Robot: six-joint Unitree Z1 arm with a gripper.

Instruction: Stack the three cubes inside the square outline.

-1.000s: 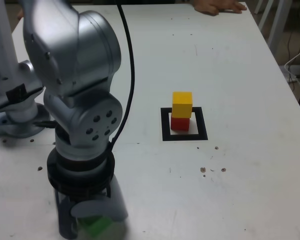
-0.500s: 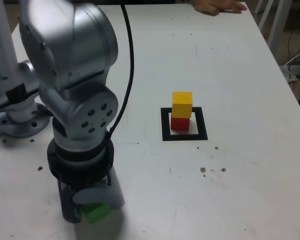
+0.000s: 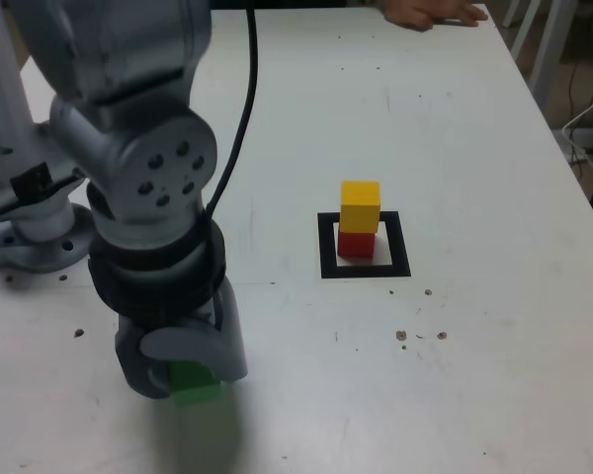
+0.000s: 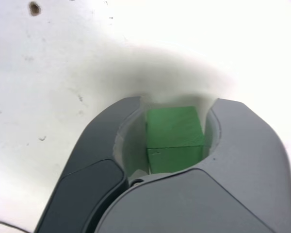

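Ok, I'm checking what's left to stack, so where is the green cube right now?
In the exterior view's lower left, the green cube is held between the jaws of the gripper, left of the square outline.

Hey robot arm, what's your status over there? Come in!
End effector closed on green cube, lifted off the table. Yellow cube atop red cube, inside square outline. Nothing seen blocking the stack.
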